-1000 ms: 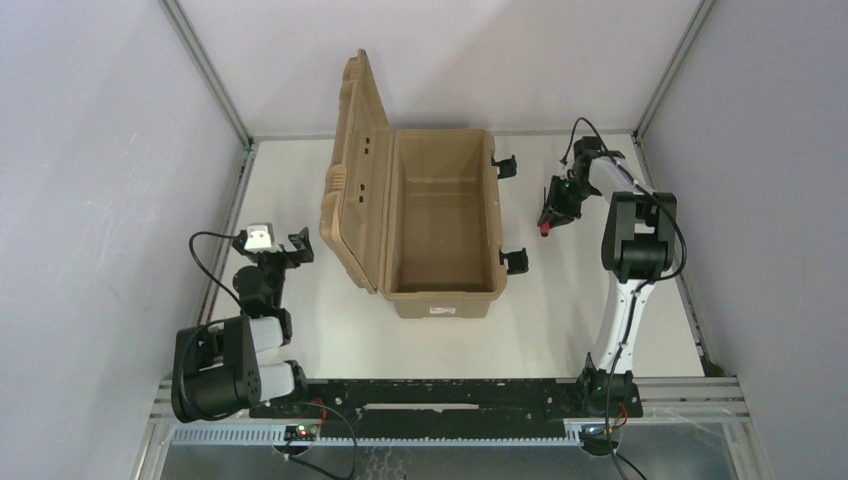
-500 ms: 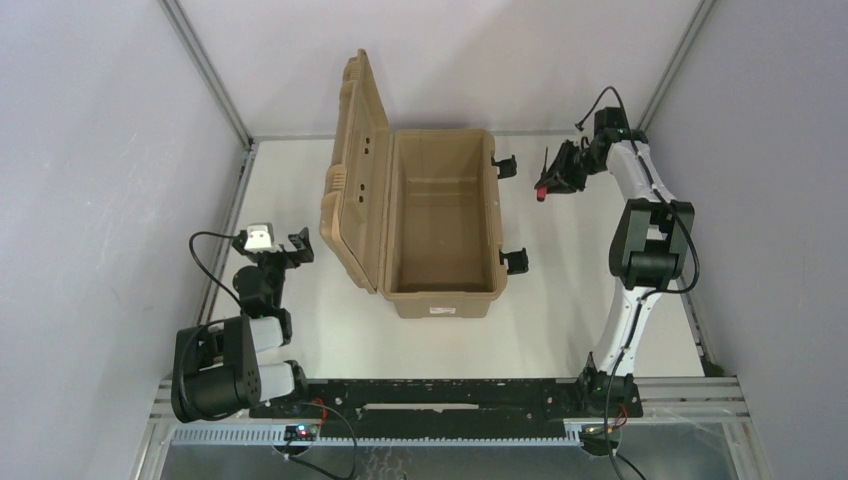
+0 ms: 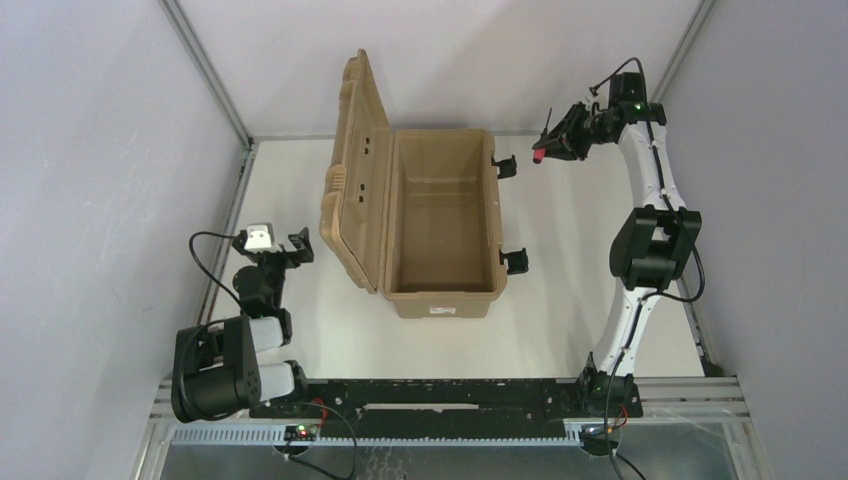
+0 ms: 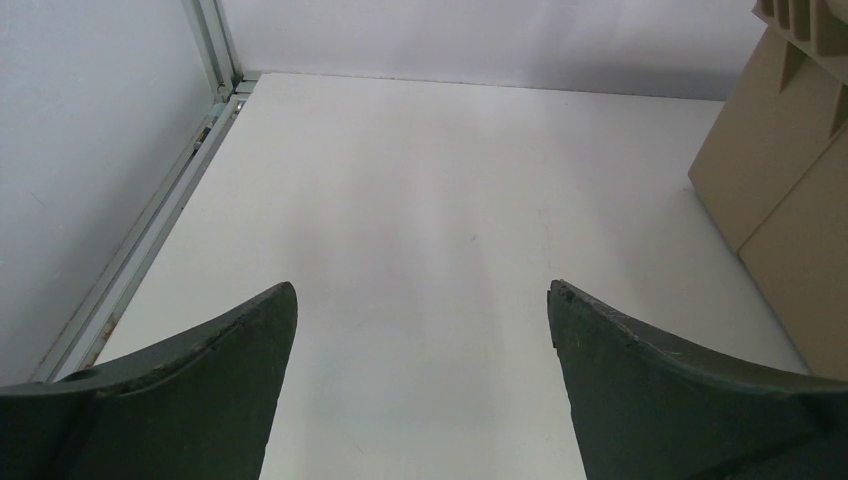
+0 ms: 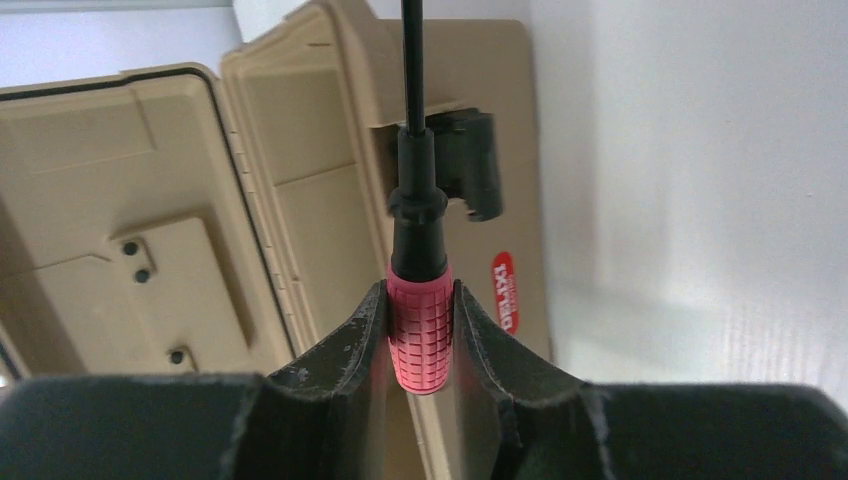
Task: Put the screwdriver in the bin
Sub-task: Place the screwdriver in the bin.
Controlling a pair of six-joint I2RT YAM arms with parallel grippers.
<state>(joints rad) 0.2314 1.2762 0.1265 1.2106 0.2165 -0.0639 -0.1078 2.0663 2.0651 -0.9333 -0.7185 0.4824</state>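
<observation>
The tan bin (image 3: 445,302) stands open in the middle of the table, its ribbed lid (image 3: 350,170) upright on the left and its inside bare. My right gripper (image 3: 556,143) is raised beside the bin's far right corner and is shut on the screwdriver (image 3: 538,157). In the right wrist view the fingers (image 5: 365,330) clamp the red handle (image 5: 420,335), the black shaft pointing away over the bin (image 5: 120,200). My left gripper (image 3: 290,248) sits low, left of the bin, open and empty (image 4: 420,295).
Two black latches (image 3: 505,166) (image 3: 516,261) hang off the bin's right side; one shows in the right wrist view (image 5: 470,165). Grey walls and metal rails (image 3: 225,215) enclose the table. The lid's back (image 4: 790,170) stands right of my left gripper.
My right arm has lifted and swung away from me with the screwdriver, from beside the bin's right side to its far right corner. The left arm has not moved.
</observation>
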